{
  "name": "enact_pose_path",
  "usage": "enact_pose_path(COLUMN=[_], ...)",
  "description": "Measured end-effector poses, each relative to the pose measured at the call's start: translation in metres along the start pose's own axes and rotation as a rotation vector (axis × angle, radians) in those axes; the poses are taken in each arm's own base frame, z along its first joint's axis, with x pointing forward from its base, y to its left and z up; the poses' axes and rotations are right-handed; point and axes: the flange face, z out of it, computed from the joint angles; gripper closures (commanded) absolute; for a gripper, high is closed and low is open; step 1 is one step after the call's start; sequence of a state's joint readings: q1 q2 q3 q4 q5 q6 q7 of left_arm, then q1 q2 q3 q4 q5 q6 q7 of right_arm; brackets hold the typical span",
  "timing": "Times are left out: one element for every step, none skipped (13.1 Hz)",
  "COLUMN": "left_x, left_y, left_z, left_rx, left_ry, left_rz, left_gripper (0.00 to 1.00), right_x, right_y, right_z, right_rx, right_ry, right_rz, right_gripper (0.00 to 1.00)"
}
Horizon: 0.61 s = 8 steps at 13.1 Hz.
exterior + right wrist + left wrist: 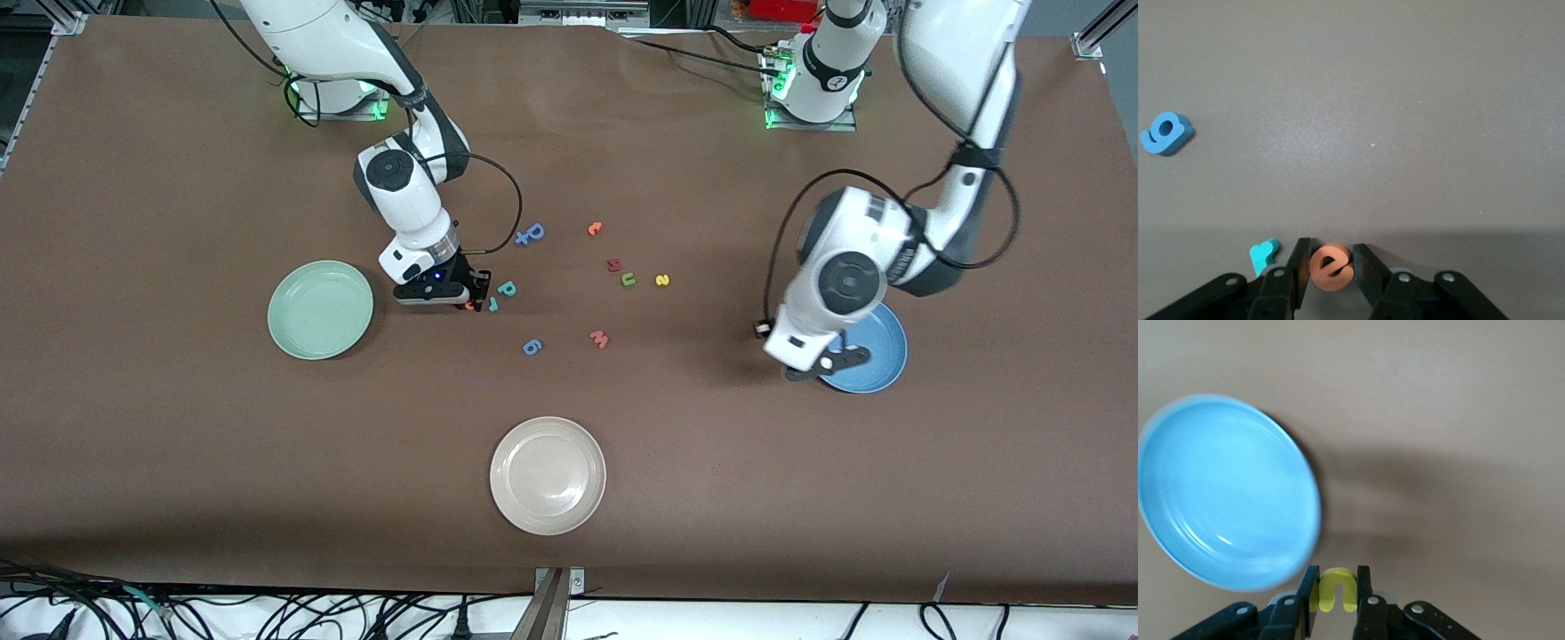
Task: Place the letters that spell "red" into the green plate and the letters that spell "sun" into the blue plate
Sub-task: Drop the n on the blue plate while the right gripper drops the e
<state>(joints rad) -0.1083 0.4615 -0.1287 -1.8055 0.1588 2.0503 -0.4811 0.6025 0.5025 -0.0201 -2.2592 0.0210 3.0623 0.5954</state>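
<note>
Orange "e" (1331,268) sits between right gripper (1331,270) fingers.

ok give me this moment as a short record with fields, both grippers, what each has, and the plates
left gripper: shut on yellow arch letter, in the air by the blue plate
right gripper: down at the table, fingers either side of the orange e, small teal r beside it
green plate: no letters in it
blue plate: none visible in it
cream plate: nearest the front camera
</note>
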Motion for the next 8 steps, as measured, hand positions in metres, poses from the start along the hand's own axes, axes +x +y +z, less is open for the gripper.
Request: enact_pose_path(left_x=[0.009, 0.016, 0.023, 0.029, 0.035, 0.038, 0.039, 0.039], left_y=[-0.022, -0.043, -0.061, -0.074, -0.081, -0.082, -0.081, -0.079], left_z=[0.004, 0.009, 0.017, 0.025, 0.035, 0.045, 0.052, 0.057], left_rx=[-0.005, -0.011, -0.019, -0.029, -0.038, -0.044, -0.047, -0.048], left_ry=[-0.009, -0.019, -0.028, -0.025, -0.017, -0.015, -0.019, -0.023], left_rz=[0.065, 0.124, 0.176, 0.21, 0.226, 0.238, 0.246, 0.25], left_gripper=[0.86, 0.83, 0.8, 0.66, 0.4, 0.01, 0.0, 0.0], right_x=[0.0, 0.001, 0.003, 0.007, 0.013, 0.02, 0.028, 0.036], right_y=[0.0, 0.0, 0.001, 0.001, 0.001, 0.0, -0.001, 0.0], right_z=[0.0, 0.0, -0.001, -0.004, -0.009, -0.016, -0.023, -0.032], right_rx=[-0.001, -0.007, -0.017, -0.028, -0.038, -0.048, -0.057, -0.068], right_ry=[-0.002, -0.009, -0.02, -0.031, -0.041, -0.051, -0.059, -0.067], right_rz=[-0.001, 0.0, 0.001, 0.004, 0.007, 0.011, 0.015, 0.018], right_gripper=[0.76, 0.75, 0.75, 0.75, 0.75, 0.75, 0.75, 0.74])
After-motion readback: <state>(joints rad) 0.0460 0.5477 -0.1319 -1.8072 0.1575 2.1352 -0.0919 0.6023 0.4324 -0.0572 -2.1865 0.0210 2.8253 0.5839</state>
